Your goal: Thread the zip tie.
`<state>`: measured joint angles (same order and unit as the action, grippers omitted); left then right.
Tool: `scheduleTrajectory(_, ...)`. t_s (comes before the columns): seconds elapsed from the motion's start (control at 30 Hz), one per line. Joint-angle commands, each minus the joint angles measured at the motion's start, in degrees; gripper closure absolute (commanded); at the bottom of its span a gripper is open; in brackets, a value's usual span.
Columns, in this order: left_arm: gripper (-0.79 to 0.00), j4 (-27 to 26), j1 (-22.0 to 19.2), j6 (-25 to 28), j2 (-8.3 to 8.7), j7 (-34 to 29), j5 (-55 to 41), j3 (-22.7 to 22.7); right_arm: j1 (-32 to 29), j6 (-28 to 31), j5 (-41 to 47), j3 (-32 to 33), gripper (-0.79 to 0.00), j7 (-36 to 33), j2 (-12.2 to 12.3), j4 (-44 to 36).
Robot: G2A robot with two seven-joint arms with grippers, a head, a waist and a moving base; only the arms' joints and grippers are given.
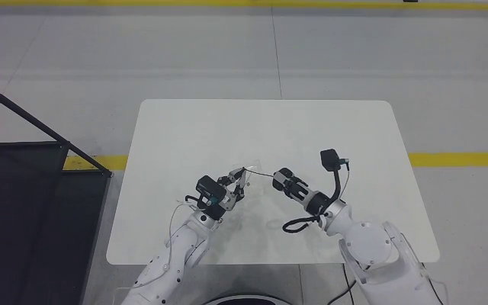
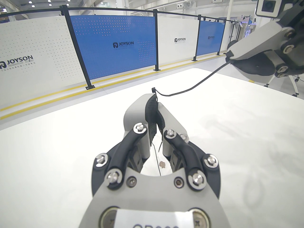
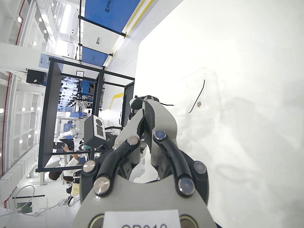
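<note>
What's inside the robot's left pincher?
A black zip tie. Its small head pokes out past the tips of the left gripper, which is shut on it, and the strap runs across to the right gripper. The bit pinched inside is covered and cannot be seen.

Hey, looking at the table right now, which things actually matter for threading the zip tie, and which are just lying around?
Part of the job:
- zip tie, stretched between the two grippers
- left gripper, shut on its head end
- right gripper, shut on its strap

Just lying about:
- clear sheet on the table
- black strip at that sheet
- brown speck beside the strip
</note>
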<state>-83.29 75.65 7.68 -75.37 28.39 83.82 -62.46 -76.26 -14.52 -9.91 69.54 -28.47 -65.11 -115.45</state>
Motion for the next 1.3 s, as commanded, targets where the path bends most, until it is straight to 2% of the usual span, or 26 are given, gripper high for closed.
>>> scheduleTrajectory(0.0,0.0,0.0,0.0,0.0,0.0,0.0,0.0,0.0,0.0,0.4,0.2,-0.1,0.0,0.2,-0.1,0.0)
scheduleTrajectory(0.97,0.0,0.0,0.0,0.0,0.0,0.0,0.0,0.0,-0.4,12.3,4.6,-0.8,0.0,0.9,-0.8,1.9)
scheduleTrajectory(1.27,0.0,0.0,0.0,0.0,0.0,0.0,0.0,0.0,0.4,12.8,6.4,-0.7,0.0,1.1,-1.0,3.1)
